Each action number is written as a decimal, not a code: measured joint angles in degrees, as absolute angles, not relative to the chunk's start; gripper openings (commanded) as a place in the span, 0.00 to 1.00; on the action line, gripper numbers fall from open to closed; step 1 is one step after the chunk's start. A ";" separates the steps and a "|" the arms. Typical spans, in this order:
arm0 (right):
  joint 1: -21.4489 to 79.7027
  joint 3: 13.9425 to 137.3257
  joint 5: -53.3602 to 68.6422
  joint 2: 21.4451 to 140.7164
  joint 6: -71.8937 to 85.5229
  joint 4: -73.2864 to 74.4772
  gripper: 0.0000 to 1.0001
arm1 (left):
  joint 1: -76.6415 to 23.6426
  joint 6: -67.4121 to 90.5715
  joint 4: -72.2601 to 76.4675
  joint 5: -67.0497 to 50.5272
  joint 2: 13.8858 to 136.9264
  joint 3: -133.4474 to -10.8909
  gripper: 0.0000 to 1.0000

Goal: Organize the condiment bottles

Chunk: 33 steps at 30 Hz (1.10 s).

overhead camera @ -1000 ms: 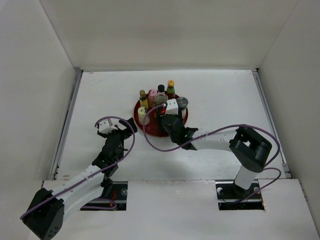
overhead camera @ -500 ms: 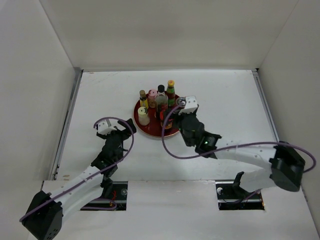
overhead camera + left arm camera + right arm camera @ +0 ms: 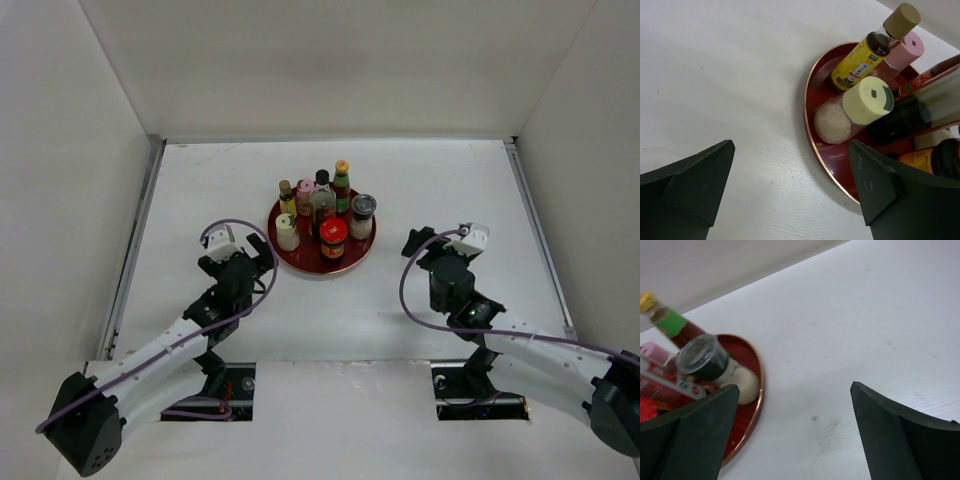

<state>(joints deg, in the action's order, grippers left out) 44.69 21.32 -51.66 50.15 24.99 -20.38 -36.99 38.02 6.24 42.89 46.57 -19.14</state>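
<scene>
Seven condiment bottles stand on the red round tray [image 3: 368,246]: amber yellow-labelled [image 3: 286,197], pink-capped [image 3: 304,195], tall dark black-capped [image 3: 322,195], green-red yellow-capped [image 3: 342,180], grey-lidded jar [image 3: 363,215], red-lidded jar [image 3: 333,238] and pale yellow-green-capped [image 3: 287,232]. My left gripper [image 3: 243,262] is open just left of the tray. In its wrist view the left gripper [image 3: 791,150] frames the tray rim [image 3: 807,115], with the pale bottle [image 3: 855,107] and amber bottle [image 3: 860,57] beyond. My right gripper [image 3: 443,245] is open and empty, right of the tray. The right gripper [image 3: 795,390] spans bare table, the grey-lidded jar [image 3: 705,360] to its left.
White walls enclose the table on the left, back and right. Purple cables loop off both wrists, the right one [image 3: 405,290] trailing over the table beside the tray. The tray rim [image 3: 757,390] lies close to my right gripper's left finger.
My right arm has pulled back from over the tray to the right, jaws opened wide, uncovering the red-lidded jar at the tray's front. The left gripper shifted slightly toward the tray.
</scene>
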 measured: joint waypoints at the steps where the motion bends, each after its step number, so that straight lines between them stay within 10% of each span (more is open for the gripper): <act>1: 43.29 21.02 -51.42 49.78 26.52 -19.38 1.00 | -37.21 38.15 5.28 42.96 45.80 -19.07 1.00; 33: 33.01 16.40 -39.29 57.78 37.78 -21.63 1.00 | -38.15 40.71 8.71 43.31 49.10 -15.33 1.00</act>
<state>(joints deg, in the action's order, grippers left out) 33.01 16.40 -39.29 57.78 37.78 -21.63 -38.15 40.71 8.71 43.31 49.10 -15.33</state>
